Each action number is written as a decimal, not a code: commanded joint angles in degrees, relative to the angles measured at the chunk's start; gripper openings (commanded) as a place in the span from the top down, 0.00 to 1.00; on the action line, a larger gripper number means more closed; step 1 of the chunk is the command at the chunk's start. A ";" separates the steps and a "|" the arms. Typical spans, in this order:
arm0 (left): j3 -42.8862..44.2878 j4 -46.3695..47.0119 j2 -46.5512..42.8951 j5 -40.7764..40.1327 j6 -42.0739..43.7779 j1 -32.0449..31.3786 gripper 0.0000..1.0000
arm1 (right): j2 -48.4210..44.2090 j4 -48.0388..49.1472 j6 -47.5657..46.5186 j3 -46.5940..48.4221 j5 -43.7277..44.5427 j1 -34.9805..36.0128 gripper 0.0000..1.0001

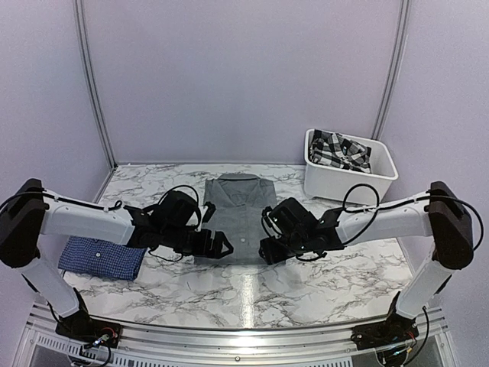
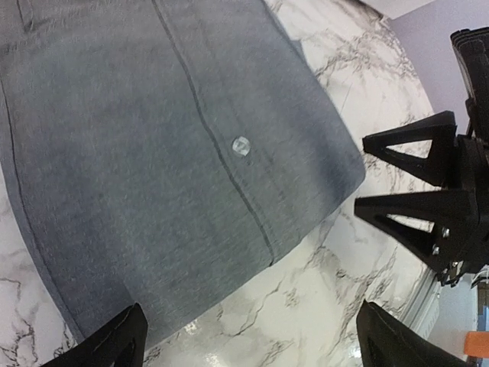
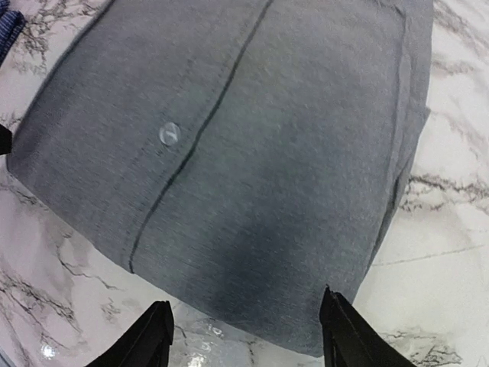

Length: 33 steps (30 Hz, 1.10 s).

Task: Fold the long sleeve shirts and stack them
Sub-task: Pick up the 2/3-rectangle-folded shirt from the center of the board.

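The grey long sleeve shirt lies folded flat in the middle of the marble table, collar at the far end. A dark blue checked shirt lies folded at the near left. My left gripper hovers at the grey shirt's near left corner, and in the left wrist view the left gripper stands open wide over the near edge of the grey shirt. My right gripper is at the near right corner. The right wrist view shows this gripper open above the hem of the grey shirt, holding nothing.
A white bin stands at the back right with a black and white plaid cloth in it. The two grippers sit close together, with the right gripper's fingers showing in the left wrist view. Walls enclose the table's back and sides.
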 commanded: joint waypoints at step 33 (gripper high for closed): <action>-19.91 -5.58 -15.02 -15.70 -2.54 3.53 0.01 | -6.34 10.60 -4.53 -18.48 0.02 -0.11 0.64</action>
